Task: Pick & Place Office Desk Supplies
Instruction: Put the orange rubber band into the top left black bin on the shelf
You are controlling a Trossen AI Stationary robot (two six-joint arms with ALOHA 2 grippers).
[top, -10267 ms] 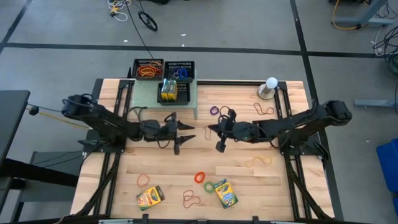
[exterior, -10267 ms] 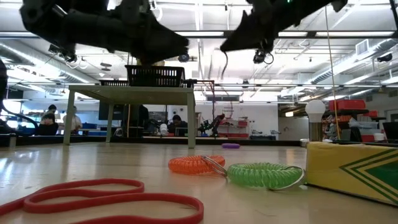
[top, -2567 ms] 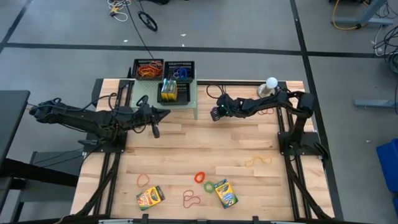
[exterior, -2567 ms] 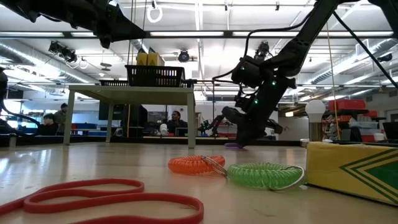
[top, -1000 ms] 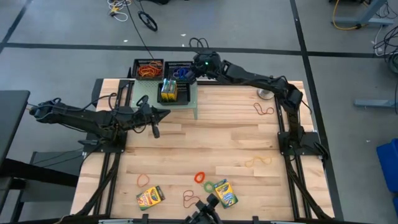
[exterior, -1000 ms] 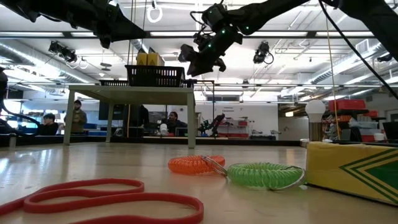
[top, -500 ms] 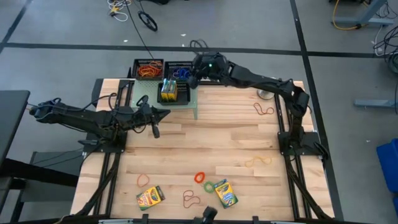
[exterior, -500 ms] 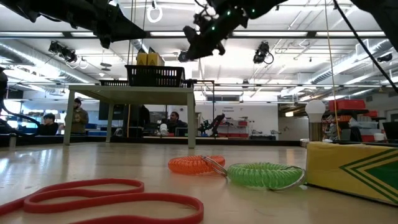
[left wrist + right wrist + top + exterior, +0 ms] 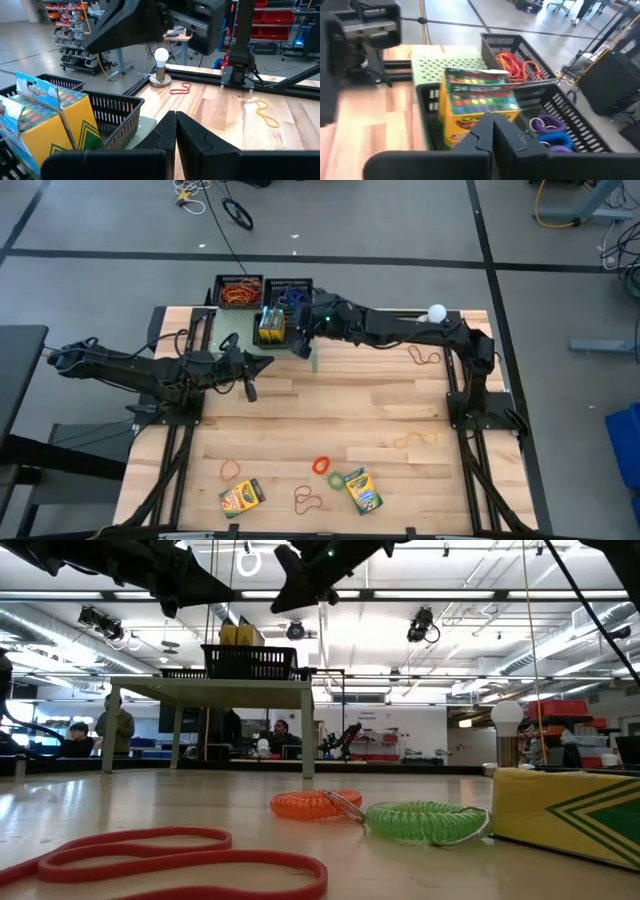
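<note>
Three small black rectangular mesh trays sit at the desk's far edge. One (image 9: 238,290) holds a tangle of orange and red rubber bands. The next (image 9: 291,292) holds blue and purple loops, and the tray (image 9: 272,328) on the pale green perforated metal shelf (image 9: 300,332) holds upright yellow-and-green crayon boxes (image 9: 270,326). So a good share looks sorted.

Plenty is left on the light wooden desk (image 9: 330,415), though. Two more crayon boxes (image 9: 242,496) (image 9: 362,490) lie near the front edge. Around them are an orange loop (image 9: 321,465), a red band (image 9: 307,500), another band (image 9: 230,469), a pale one (image 9: 415,439) and a red one (image 9: 423,357) out right.

The right gripper (image 9: 298,328) hangs over the trays beside the shelf — its fingers (image 9: 485,131) are pressed together, with nothing between them that I can make out. The left gripper (image 9: 262,362) waits over the desk's left side, fingers (image 9: 170,131) likewise together and empty.
</note>
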